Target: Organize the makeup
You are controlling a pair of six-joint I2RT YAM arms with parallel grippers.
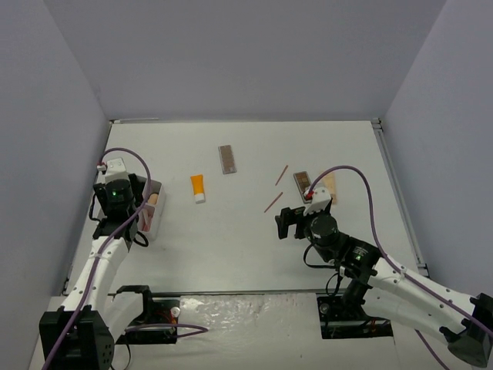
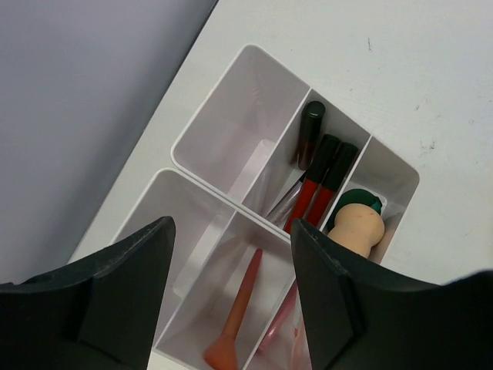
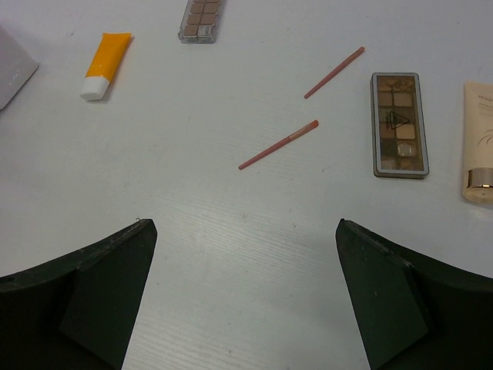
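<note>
My left gripper (image 1: 143,206) (image 2: 231,227) is open and empty, hovering over the white compartment box (image 1: 153,222) (image 2: 231,131). The box holds dark-red sticks (image 2: 317,181), a beige sponge (image 2: 357,229) on a dark green disc (image 2: 370,202), and an orange brush-like stick (image 2: 237,312). My right gripper (image 1: 291,222) (image 3: 244,223) is open and empty above bare table. Beyond it lie two thin pink sticks (image 3: 278,145) (image 3: 334,72), a brown palette (image 3: 398,123) (image 1: 302,183), a beige tube (image 3: 481,142) (image 1: 330,185), an orange tube (image 3: 105,65) (image 1: 198,187) and a second palette (image 3: 202,19) (image 1: 226,159).
The box stands by the table's left edge, next to the grey left wall (image 1: 54,154). Grey walls close in the back and right sides too. One large box compartment (image 2: 223,123) holds nothing. A corner of the box shows in the right wrist view (image 3: 11,65).
</note>
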